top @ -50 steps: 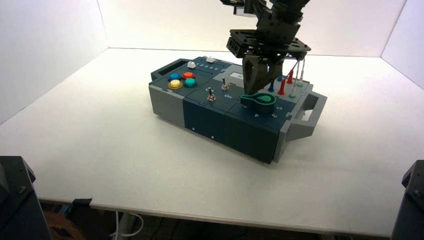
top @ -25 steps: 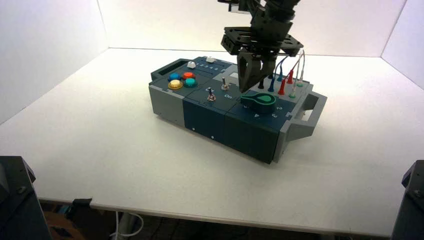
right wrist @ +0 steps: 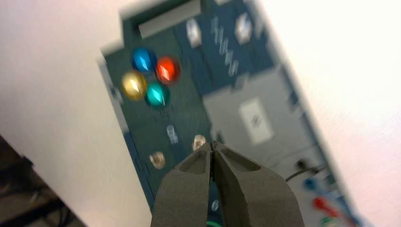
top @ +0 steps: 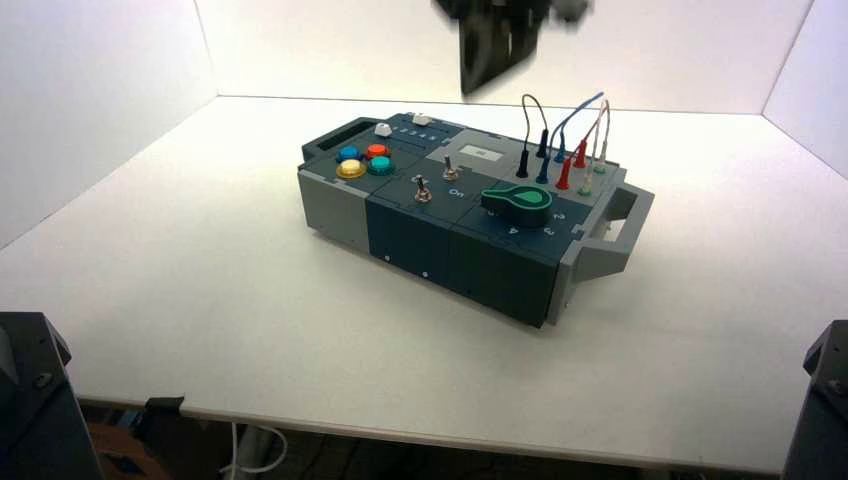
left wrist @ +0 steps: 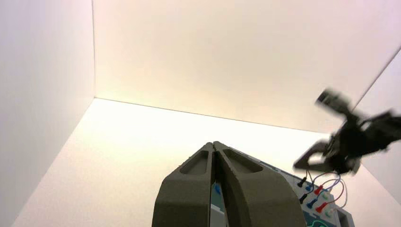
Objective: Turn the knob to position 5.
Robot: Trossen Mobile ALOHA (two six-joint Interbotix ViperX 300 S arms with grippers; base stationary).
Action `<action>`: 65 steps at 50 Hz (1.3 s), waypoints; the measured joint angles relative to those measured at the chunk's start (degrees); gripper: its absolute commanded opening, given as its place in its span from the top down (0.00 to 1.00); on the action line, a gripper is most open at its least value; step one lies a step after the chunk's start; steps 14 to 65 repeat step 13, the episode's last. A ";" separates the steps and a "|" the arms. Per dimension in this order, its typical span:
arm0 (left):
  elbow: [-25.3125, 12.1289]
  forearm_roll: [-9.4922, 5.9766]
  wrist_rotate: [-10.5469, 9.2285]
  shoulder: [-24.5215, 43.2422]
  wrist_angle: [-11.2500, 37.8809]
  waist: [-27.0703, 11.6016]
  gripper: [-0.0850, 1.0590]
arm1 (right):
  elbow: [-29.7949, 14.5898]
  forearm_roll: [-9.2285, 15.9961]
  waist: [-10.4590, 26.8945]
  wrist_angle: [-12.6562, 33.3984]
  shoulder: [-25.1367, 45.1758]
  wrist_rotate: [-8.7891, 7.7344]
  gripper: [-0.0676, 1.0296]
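Note:
The green teardrop knob (top: pixel 518 203) sits on the dark blue right part of the box (top: pixel 400 225), its pointed tip towards the toggle switches. White numerals lie beside it; I cannot make out the 5. My right gripper (top: pixel 478 85) is high above the box's back edge, blurred, well clear of the knob. In the right wrist view its fingers (right wrist: pixel 213 144) are shut and empty, over the box with a sliver of the knob (right wrist: pixel 215 224) below. My left gripper (left wrist: pixel 213 143) is shut and empty, parked back from the box, out of the high view.
Four round coloured buttons (top: pixel 364 161) sit at the box's left end, two metal toggle switches (top: pixel 423 190) in the middle, and plugged wires (top: pixel 565 150) at the back right. The box has a grey handle (top: pixel 615 235) at its right end. White walls surround the table.
My right gripper has lifted from just above the knob up and back to the top of the high view. The knob and box have not moved.

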 measured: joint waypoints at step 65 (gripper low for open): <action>0.00 0.00 0.09 0.00 0.00 0.00 0.95 | -1.32 -2.02 0.00 -1.58 -7.29 -0.09 0.96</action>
